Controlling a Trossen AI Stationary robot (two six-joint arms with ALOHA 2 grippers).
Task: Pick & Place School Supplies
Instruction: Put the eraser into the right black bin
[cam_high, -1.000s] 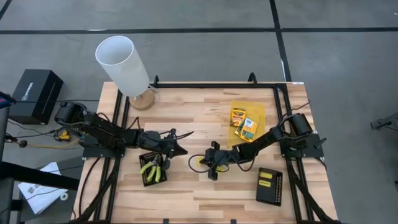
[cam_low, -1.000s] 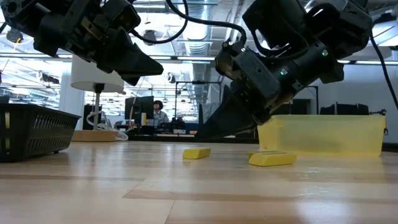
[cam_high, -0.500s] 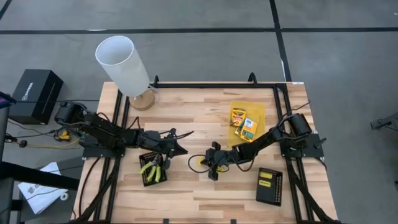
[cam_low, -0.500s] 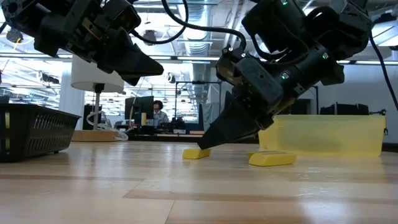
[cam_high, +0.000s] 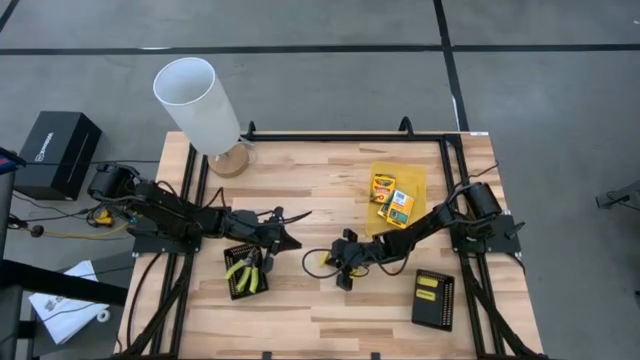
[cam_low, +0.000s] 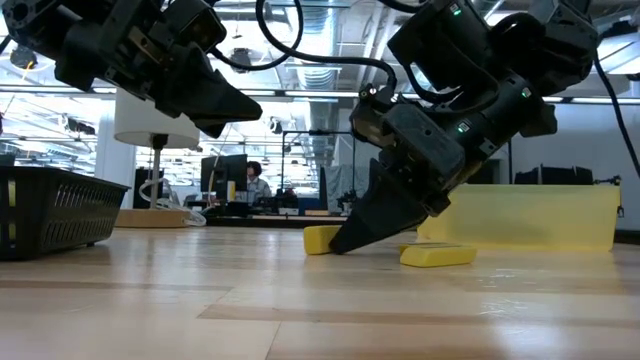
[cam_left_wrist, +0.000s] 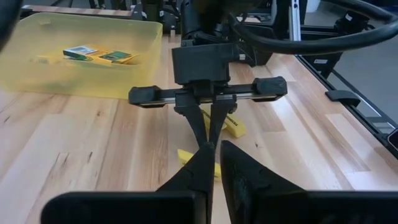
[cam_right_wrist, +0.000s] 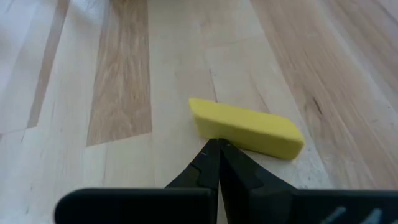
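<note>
Work surface: a light wooden butcher-block table (cam_high: 330, 195) edged by a black metal frame, standing on a grey floor marked with dark lines. A white cylindrical lamp (cam_high: 197, 103) stands on a round wooden base at the far left corner. A black box (cam_high: 58, 153) sits on the floor off the left side.

Right gripper (cam_high: 327, 262): lowered to the table near its middle, fingers pressed together with nothing between them. The tips touch the side of one short yellow stick (cam_right_wrist: 245, 128), which is tipped up on its edge on the wood. A second yellow stick (cam_low: 438, 256) lies just beside it.

Left gripper (cam_high: 296, 242): held above the table, left of centre, jaws all but closed and empty.

Two printed boxes (cam_high: 391, 197) lie in the translucent yellow tray (cam_high: 416, 181) at the far right. Two more yellow sticks are in the black mesh tray (cam_high: 434, 300) at the near right. The plier-like tool (cam_high: 243, 272) lies in the other mesh tray (cam_high: 247, 272) at the near left.

Room beyond, low view: an open workshop with ceiling lights, desks and equipment; a person (cam_low: 254, 182) is seated far behind.
</note>
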